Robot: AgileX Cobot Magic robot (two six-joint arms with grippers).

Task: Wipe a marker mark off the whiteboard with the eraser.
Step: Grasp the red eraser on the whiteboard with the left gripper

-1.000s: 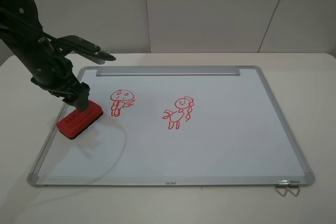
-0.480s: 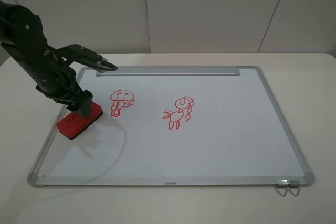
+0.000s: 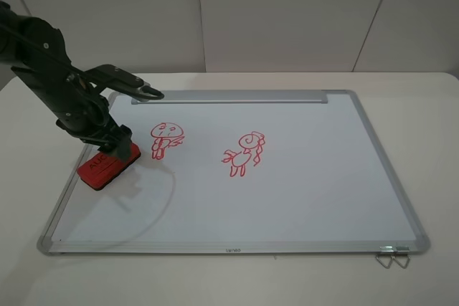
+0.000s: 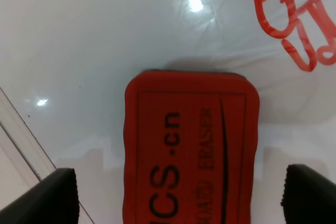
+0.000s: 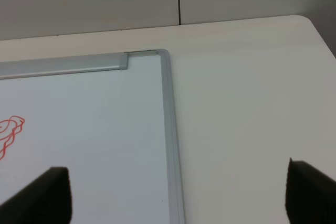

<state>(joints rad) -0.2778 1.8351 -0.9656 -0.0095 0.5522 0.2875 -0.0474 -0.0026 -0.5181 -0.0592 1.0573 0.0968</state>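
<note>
Jaws of the left gripper (image 4: pixel 184 192) are standing spread wide, just above the red block eraser (image 3: pixel 107 165) without touching its sides. That eraser, showing dark lettering on top, is lying flat on the whiteboard (image 3: pixel 287 206) near its left frame, just beside the red mushroom-headed marker mark (image 3: pixel 166 139). The right gripper (image 5: pixel 181 192) is hanging with jaws apart, facing the board's far right corner.

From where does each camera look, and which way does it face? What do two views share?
Exterior high: mounted high, facing down over the whole whiteboard; the left arm shows.
Left wrist: looks down on the eraser and marker mark; left fingertips show.
Right wrist: looks across the whiteboard's tray-side corner; right fingertips show.
Shared: exterior high and left wrist both show eraser and marker mark.
</note>
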